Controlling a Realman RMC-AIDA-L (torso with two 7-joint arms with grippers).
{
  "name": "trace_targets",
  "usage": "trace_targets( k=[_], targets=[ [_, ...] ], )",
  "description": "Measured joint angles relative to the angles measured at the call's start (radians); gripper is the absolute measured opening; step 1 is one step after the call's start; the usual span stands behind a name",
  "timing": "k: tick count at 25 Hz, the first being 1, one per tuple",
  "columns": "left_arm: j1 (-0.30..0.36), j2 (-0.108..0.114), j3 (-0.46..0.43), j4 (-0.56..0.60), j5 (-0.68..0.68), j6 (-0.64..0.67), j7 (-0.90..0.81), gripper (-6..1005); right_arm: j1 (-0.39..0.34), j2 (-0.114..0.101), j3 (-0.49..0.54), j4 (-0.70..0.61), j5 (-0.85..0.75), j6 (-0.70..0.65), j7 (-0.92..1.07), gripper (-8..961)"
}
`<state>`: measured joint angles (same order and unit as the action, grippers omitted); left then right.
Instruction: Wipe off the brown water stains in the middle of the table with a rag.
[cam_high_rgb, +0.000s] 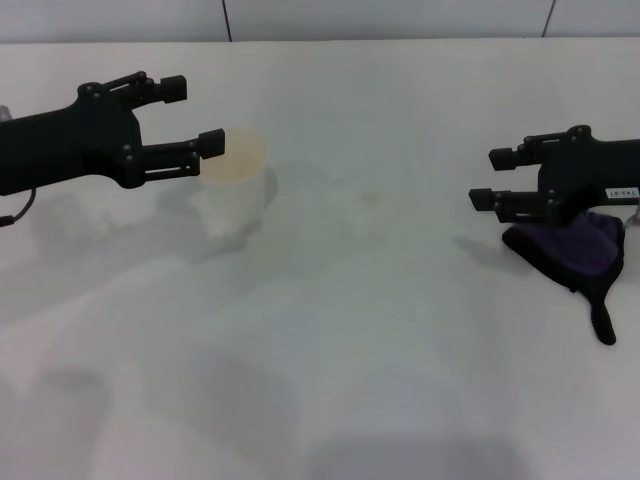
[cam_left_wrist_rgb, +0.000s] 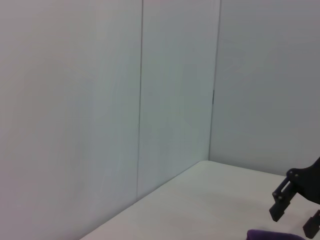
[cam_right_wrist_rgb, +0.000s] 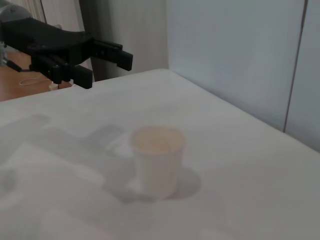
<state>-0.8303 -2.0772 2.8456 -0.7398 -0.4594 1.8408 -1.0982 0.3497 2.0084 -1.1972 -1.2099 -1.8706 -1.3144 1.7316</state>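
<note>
i see the left gripper (cam_high_rgb: 198, 118) spread wide beside the cup (cam_high_rgb: 237, 183). the right gripper (cam_high_rgb: 492, 179) hovers wide over the rag (cam_high_rgb: 572, 255) on the table (cam_high_rgb: 360, 330).

The black two-fingered left gripper (cam_high_rgb: 198, 118) hovered at the left with its jaws spread wide, fingers pointing inward, while the matching black right gripper (cam_high_rgb: 488, 178) hung low at the right, jaws likewise apart, pointing inward.

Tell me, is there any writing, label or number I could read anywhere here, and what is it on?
Only one: a small white label on the right gripper, above the rag. Its print is too small to read.
Nothing is written on the cup, the table or the left gripper.
</note>
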Motion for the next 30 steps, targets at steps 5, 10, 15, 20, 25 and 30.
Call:
trace_targets(
  k=[5,10,15,20,25,30],
  targets=[
    [0.003,0.0,0.0,0.001,0.0,0.003,0.0,861,0.032,-0.001,0.003,0.026,-0.007,0.013,-0.006,560],
    [0.004,0.001,0.0,0.0,0.001,0.003,-0.005,861,0.072,-0.005,0.004,0.063,-0.036,0.005,0.014,559],
    [0.004,0.001,0.0,0.001,0.007,0.004,-0.006,861,0.093,-0.001,-0.003,0.057,-0.114,-0.013,0.059,559],
    [0.014,0.0,0.0,0.002,0.007,0.004,-0.002,861,0.09,-0.001,0.002,0.054,-0.113,-0.035,0.062,558],
    [0.017,0.0,0.0,0.002,0.007,0.004,0.0,861,0.082,-0.001,0.003,0.034,-0.113,-0.055,0.063,558],
    [0.022,0.0,0.0,0.003,0.006,0.003,0.001,861,0.079,-0.001,0.004,0.029,-0.113,-0.064,0.063,559]
  ],
)
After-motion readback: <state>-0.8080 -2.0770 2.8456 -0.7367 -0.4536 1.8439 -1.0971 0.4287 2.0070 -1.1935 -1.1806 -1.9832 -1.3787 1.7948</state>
